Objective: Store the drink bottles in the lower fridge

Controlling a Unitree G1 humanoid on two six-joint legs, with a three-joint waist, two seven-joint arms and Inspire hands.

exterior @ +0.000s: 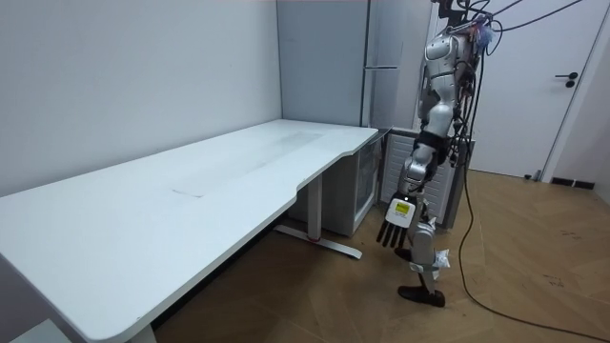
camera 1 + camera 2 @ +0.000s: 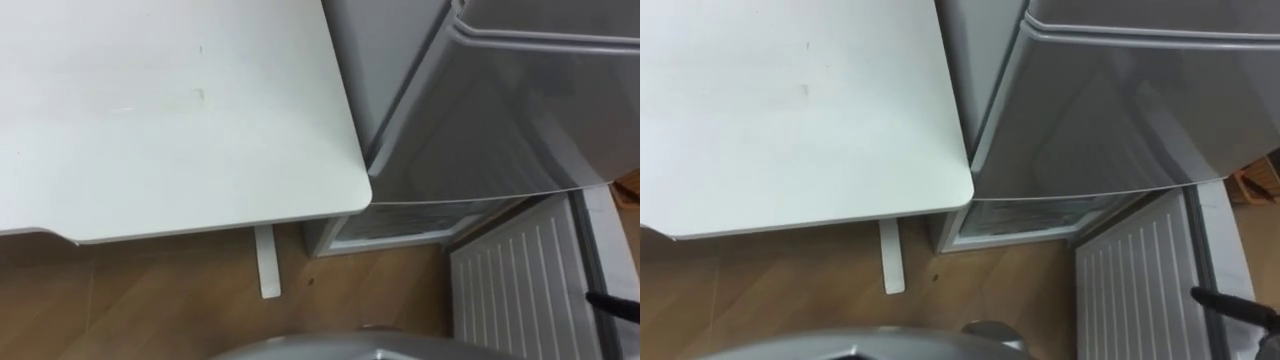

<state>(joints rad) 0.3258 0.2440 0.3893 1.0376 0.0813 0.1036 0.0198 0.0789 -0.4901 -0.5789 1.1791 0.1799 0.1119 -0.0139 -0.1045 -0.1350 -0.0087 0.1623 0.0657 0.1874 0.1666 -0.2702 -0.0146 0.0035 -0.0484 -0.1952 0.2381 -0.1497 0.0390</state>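
The lower fridge (image 2: 400,222) stands open under the shut upper door (image 2: 520,110). Its door (image 2: 520,285) is swung out to the right, ribbed white inner side up. In the room view I stand upright in front of the fridge (image 1: 381,105), at the end of the white table (image 1: 191,191). My left hand (image 1: 395,225) hangs at my side with straight fingers and holds nothing. A dark tip (image 2: 1230,302), perhaps of my right hand, pokes in at the right edge of the eye views.
The table's rounded corner (image 2: 350,190) lies close to the fridge's left side, with its white leg (image 2: 266,262) on the wooden floor below. A shut white door (image 1: 572,95) is at the room view's right.
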